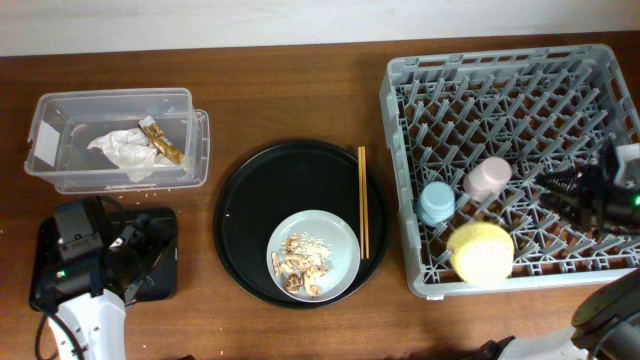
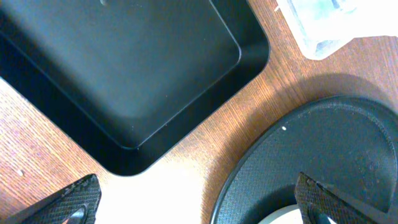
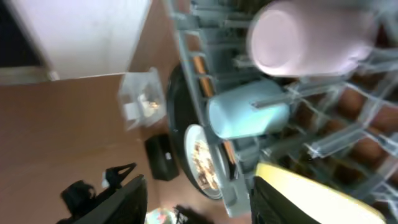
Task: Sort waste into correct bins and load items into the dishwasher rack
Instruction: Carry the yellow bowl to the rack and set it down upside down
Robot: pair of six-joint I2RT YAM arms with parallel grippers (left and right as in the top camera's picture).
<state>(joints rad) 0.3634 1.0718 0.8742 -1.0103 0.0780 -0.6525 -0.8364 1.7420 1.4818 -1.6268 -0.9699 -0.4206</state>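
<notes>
The crumpled white napkin [image 1: 122,150] and the brown-and-gold wrapper [image 1: 163,143] lie in the clear box [image 1: 60,108]. The flat black tray [image 1: 165,265] [image 2: 124,68] lies under my left gripper [image 1: 145,255] [image 2: 199,205], which is open and empty. The grey-green plate [image 1: 335,232] with food scraps and rice [image 1: 303,262] sits on the round black tray [image 1: 250,190], with the chopsticks [image 1: 362,200] beside it. The grey rack [image 1: 500,70] holds the pink cup [image 1: 487,177] [image 3: 311,34], blue cup [image 1: 436,201] [image 3: 249,115] and yellow bowl [image 1: 481,251] [image 3: 311,196]. My right gripper [image 1: 570,195] [image 3: 199,199] is open and empty over the rack.
The round black tray's rim [image 2: 298,143] and a corner of the clear box [image 2: 317,31] show in the left wrist view. The round black tray lies between the box and the rack. A few rice grains lie by the clear box [image 1: 130,195].
</notes>
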